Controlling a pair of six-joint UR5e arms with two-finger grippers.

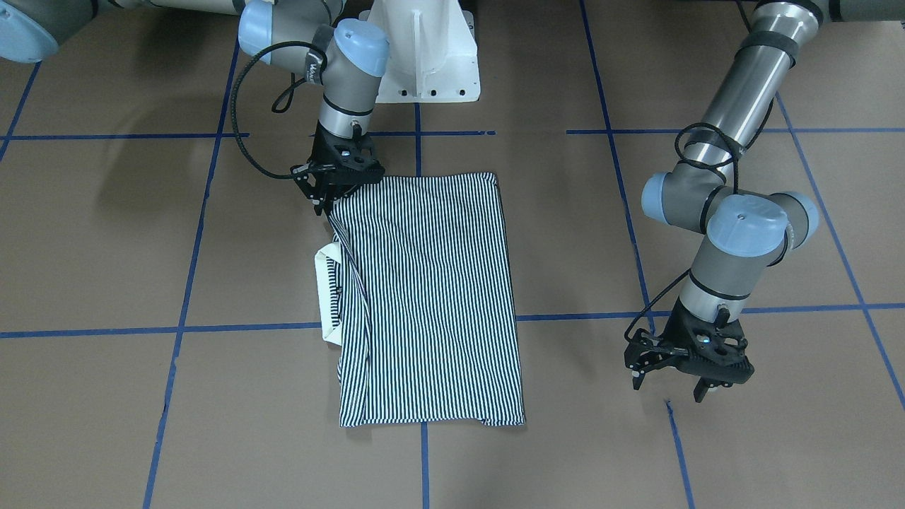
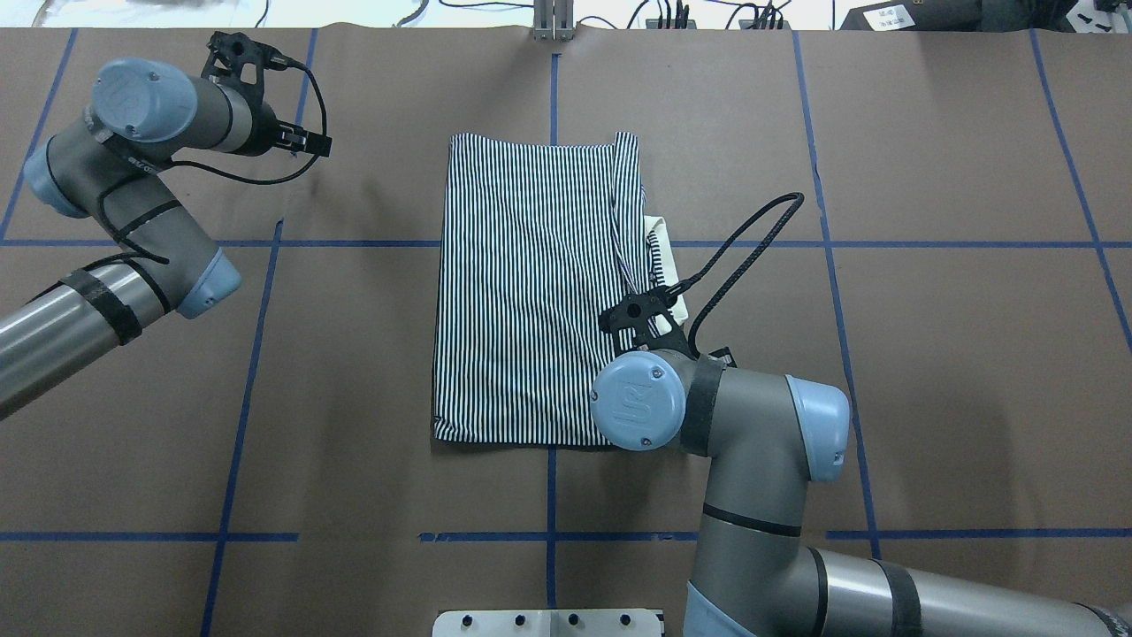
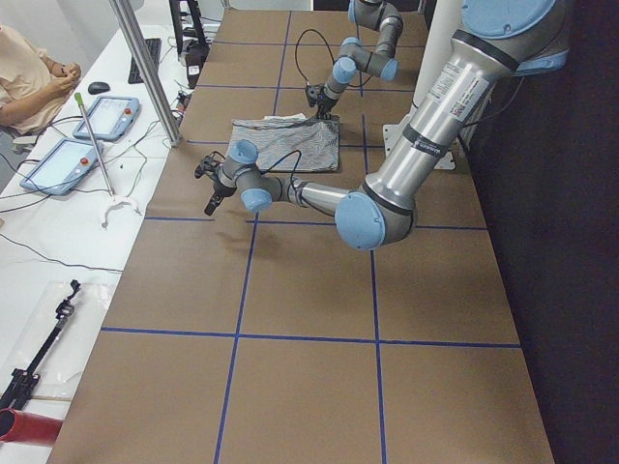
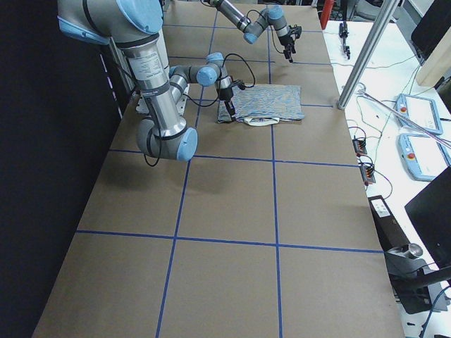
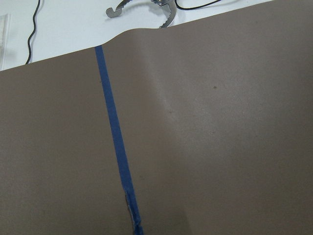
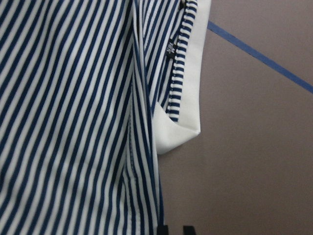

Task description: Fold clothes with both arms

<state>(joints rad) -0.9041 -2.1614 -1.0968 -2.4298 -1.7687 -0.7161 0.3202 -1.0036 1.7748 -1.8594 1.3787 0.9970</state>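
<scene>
A striped shirt lies flat at the middle of a brown tabletop marked with blue tape. It is folded into a long rectangle, and its cream collar sticks out along the side nearer the right arm. That arm reaches down to the shirt corner closest to the robot. The right fingers are drawn close together with a narrow gap, right at the folded edge. I cannot tell whether they pinch any cloth. The left arm is well apart from the shirt, on its other side, over bare tabletop. The left fingers are spread wide and hold nothing.
</scene>
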